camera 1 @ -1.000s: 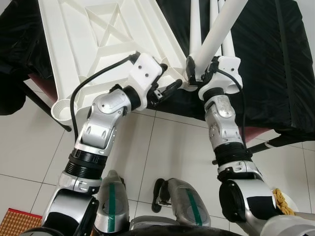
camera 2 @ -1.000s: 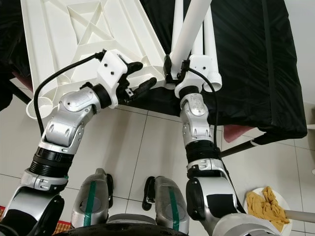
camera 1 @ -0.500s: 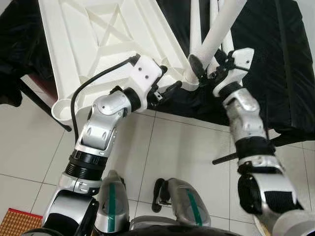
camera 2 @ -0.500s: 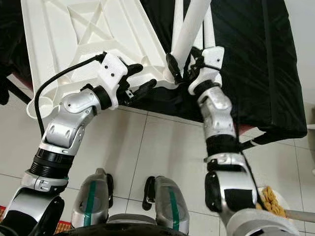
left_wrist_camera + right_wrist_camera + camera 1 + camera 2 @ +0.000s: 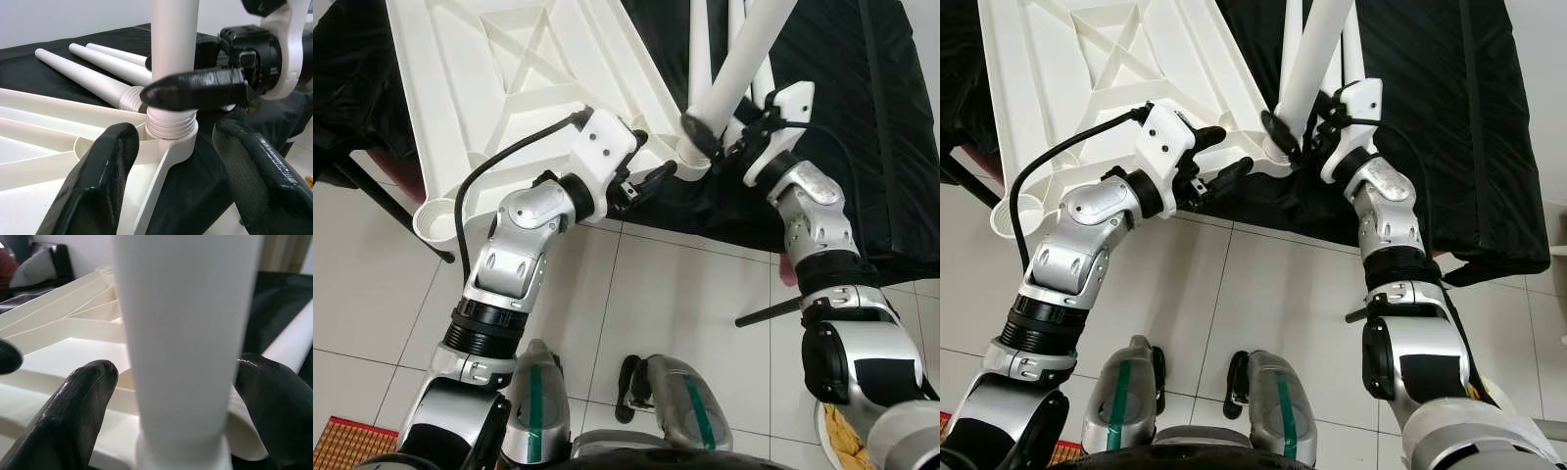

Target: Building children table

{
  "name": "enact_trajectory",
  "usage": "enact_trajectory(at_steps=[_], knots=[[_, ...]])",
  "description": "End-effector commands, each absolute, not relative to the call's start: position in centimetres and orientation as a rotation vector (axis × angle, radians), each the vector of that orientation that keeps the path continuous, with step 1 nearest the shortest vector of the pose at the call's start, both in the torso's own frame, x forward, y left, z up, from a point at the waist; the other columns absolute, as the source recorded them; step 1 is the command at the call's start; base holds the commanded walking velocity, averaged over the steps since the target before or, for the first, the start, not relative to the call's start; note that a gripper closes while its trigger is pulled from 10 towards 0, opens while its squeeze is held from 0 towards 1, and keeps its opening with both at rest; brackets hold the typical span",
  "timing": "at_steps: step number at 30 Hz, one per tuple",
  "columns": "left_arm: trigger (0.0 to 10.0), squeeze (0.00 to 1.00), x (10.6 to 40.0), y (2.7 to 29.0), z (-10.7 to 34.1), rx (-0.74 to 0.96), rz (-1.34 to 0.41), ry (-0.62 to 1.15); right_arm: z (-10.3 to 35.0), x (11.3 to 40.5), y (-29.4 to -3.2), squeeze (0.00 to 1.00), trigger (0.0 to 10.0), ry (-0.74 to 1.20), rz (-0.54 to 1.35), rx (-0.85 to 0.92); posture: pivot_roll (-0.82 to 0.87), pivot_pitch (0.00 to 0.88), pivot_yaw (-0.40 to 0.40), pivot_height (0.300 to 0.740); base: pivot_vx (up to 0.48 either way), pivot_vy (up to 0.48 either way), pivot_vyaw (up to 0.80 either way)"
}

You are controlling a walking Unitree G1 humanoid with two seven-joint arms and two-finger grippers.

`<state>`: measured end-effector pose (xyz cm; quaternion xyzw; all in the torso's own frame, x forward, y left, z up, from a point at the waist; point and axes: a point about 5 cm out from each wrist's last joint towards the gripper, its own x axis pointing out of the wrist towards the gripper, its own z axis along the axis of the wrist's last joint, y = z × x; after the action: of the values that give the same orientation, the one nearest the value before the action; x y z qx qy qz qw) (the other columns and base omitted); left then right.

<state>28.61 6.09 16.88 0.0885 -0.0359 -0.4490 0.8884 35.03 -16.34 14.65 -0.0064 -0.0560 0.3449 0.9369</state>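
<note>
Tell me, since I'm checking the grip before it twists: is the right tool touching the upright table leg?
Not touching. In the left wrist view one finger of the right tool passes in front of the upright table leg just above the threaded corner socket.

Upright table leg: upper end cut off by the frame's top edge. Inverted tabletop: far side cropped beside the leg. Leg's threaded base partly hidden behind a black finger.

A home room, by the look of it: pale tiled floor, a black cloth spread over a low surface (possibly a bed).
</note>
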Motion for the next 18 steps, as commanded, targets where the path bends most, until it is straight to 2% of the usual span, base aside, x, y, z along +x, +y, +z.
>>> enact_trajectory(at_steps=[1, 10, 11, 12, 13, 15, 16, 18], knots=[[10.0, 0.00, 28.86, 6.06, 16.96, 0.177, -0.886, -0.079, 14.54, 35.16, -16.48, 0.00, 10.0, -0.096, 0.723, -0.030, 0.05, 0.036, -0.059, 0.740, 0.000, 0.000, 0.00], [10.0, 0.00, 28.91, 5.92, 17.08, 0.176, -0.889, -0.083, 14.55, 35.78, -16.53, 0.00, 10.0, -0.079, 0.762, -0.038, 0.06, 0.034, -0.057, 0.740, 0.000, 0.000, 0.00], [10.0, 0.00, 28.91, 5.90, 17.08, 0.176, -0.890, -0.083, 14.66, 35.91, -16.64, 0.00, 8.5, -0.085, 0.754, -0.037, 0.06, 0.034, -0.057, 0.740, 0.000, 0.000, 0.00], [10.0, 0.00, 28.91, 5.90, 17.08, 0.176, -0.890, -0.083, 14.66, 35.91, -16.64, 0.00, 8.5, -0.085, 0.754, -0.037, 0.06, 0.034, -0.057, 0.740, 0.000, 0.000, 0.00], [10.0, 0.00, 28.92, 5.88, 17.08, 0.176, -0.890, -0.083, 14.73, 35.99, -16.72, 0.00, 1.0, -0.089, 0.748, -0.034, 0.06, 0.033, -0.057, 0.740, 0.000, 0.000, 0.00], [10.0, 0.00, 28.92, 5.87, 17.08, 0.175, -0.890, -0.083, 14.76, 36.08, -16.81, 0.00, 1.0, -0.091, 0.738, -0.034, 0.06, 0.033, -0.057, 0.740, 0.000, 0.000, 0.00], [10.0, 0.00, 28.92, 5.86, 17.09, 0.174, -0.890, -0.083, 14.70, 36.12, -16.90, 0.00, 0.0, -0.086, 0.731, -0.032, 0.06, 0.034, -0.058, 0.740, 0.000, 0.000, 0.00], [10.0, 0.00, 28.91, 5.83, 17.11, 0.173, -0.889, -0.085, 14.60, 36.12, -17.01, 0.00, 0.0, -0.081, 0.727, -0.024, 0.06, 0.034, -0.059, 0.740, 0.000, 0.000, 0.00]])
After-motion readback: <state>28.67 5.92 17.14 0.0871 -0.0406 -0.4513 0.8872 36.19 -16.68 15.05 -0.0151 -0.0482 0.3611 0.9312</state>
